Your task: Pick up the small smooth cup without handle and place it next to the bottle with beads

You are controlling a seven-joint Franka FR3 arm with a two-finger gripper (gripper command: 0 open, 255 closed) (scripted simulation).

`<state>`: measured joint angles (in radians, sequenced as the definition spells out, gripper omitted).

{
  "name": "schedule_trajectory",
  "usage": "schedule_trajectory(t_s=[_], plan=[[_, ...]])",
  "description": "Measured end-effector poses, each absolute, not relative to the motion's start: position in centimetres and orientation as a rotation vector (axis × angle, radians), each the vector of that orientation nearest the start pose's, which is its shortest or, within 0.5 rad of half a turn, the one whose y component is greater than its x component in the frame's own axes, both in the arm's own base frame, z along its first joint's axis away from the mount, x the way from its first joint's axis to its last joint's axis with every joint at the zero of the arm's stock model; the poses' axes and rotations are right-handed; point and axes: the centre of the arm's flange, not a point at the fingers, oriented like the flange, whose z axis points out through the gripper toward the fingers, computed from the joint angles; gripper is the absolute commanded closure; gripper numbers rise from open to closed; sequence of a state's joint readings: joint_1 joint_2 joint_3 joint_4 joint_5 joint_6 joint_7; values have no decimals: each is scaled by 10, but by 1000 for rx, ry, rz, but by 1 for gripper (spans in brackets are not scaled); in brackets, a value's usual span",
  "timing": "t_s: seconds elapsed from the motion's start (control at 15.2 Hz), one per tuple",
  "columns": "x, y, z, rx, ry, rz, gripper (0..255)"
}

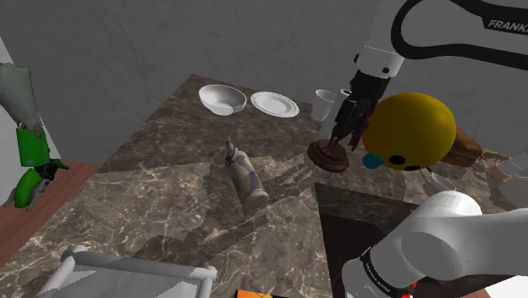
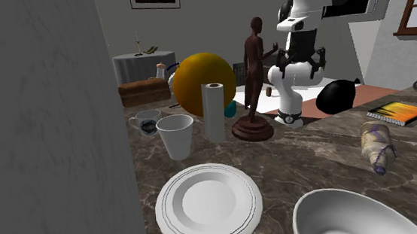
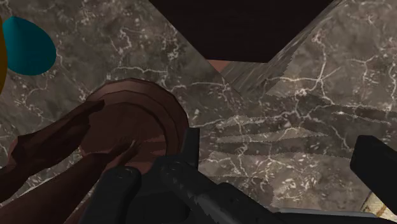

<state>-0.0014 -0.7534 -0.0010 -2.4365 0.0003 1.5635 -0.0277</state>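
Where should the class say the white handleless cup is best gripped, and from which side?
At the rim, from above: the cup stands upright with its mouth open, so its thin wall can be pinched, inside and outside. A side grip looks tighter, since the paper roll stands close beside it.

1. The cup (image 2: 176,135) is small, plain white, smooth and without a handle. It tapers from a wide open rim to a narrower base. It stands upright on the dark marbled counter (image 1: 161,199), near the white plate (image 1: 275,104)
2. The bottle (image 1: 245,179) is pale beige with a string of bluish-purple beads wound around its body. It lies on its side near the middle of the same counter, well apart from the cup
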Motion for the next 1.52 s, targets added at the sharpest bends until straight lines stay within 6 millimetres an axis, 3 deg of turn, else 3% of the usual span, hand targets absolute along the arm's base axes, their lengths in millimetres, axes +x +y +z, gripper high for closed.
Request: schedule_trajectory(t_s=[0.13, 0.4, 0.59, 0.92, 1.19, 1.52], plan=[[313, -4, 541, -3136, -43, 183, 0], [336, -34, 527, -3161, -62, 152, 0], [360, -60, 523, -3185, -81, 106, 0], [410, -95, 525, -3239, -129, -141, 0], [435, -132, 495, -3250, -141, -5, 0], [474, -174, 479, -3277, -169, -16, 0]])
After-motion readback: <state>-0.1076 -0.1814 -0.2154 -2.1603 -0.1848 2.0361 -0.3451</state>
